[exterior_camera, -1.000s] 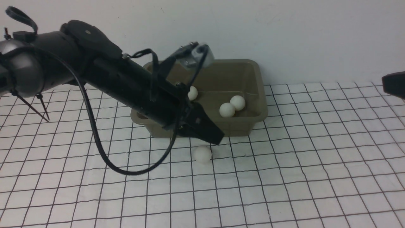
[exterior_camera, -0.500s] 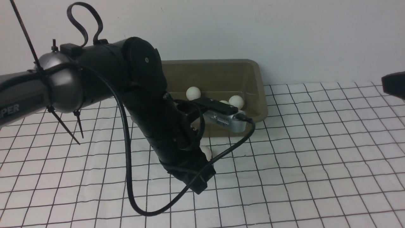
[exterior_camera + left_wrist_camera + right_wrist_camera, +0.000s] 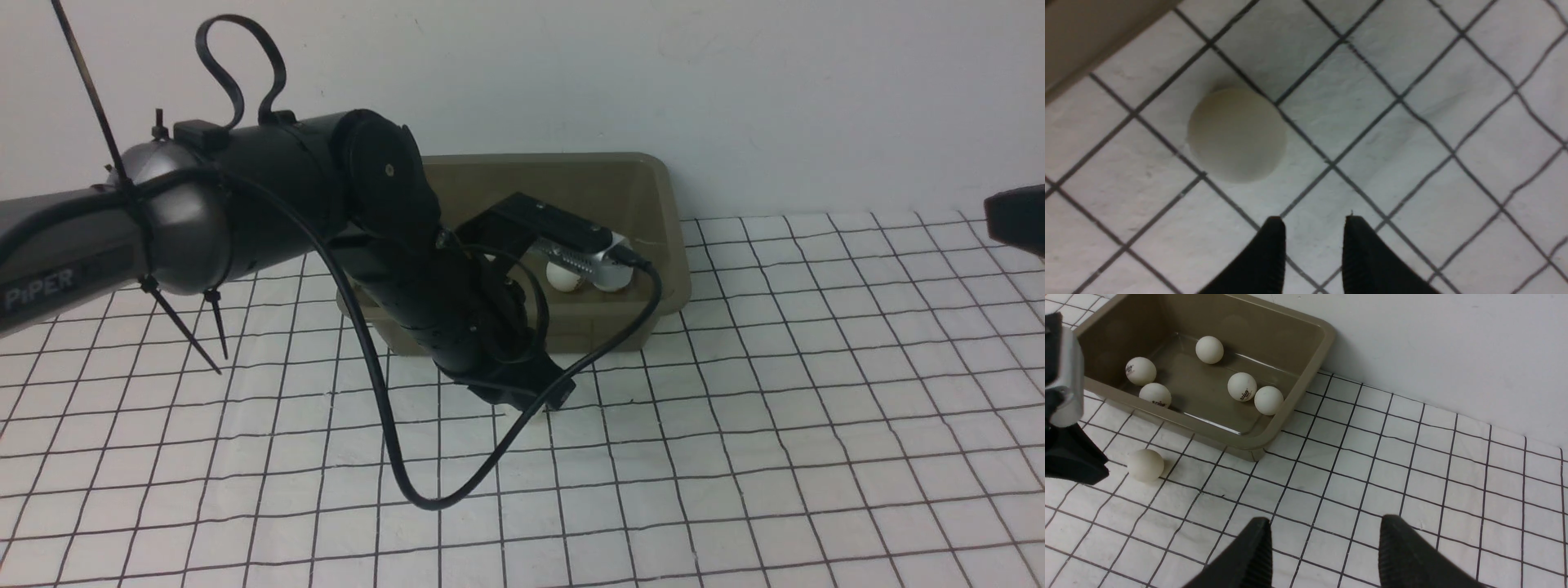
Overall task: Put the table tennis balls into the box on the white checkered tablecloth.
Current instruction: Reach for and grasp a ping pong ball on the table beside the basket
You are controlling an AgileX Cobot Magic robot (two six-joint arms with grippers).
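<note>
Left claw (image 3: 1314, 220) hangs released and empty over the white checkered tablecloth (image 3: 1453, 122), fingers slightly apart. 1 table tennis ball (image 3: 1237, 134) lies on the cloth ahead of its tips, off toward the box (image 3: 1265, 343), not between them. 5 balls (image 3: 1242, 386) sit inside the box. This looks like the approach for the last pick: next the claw must shift over the ball, widen, then descend. The box's side stands near the ball and may crowd 1 finger. Right claw (image 3: 1326, 522) waits released, well apart.

Left arm (image 3: 245, 204) marked "PiPER" (logos on table tennis balls (image 3: 1242, 386) unreadable).
</note>
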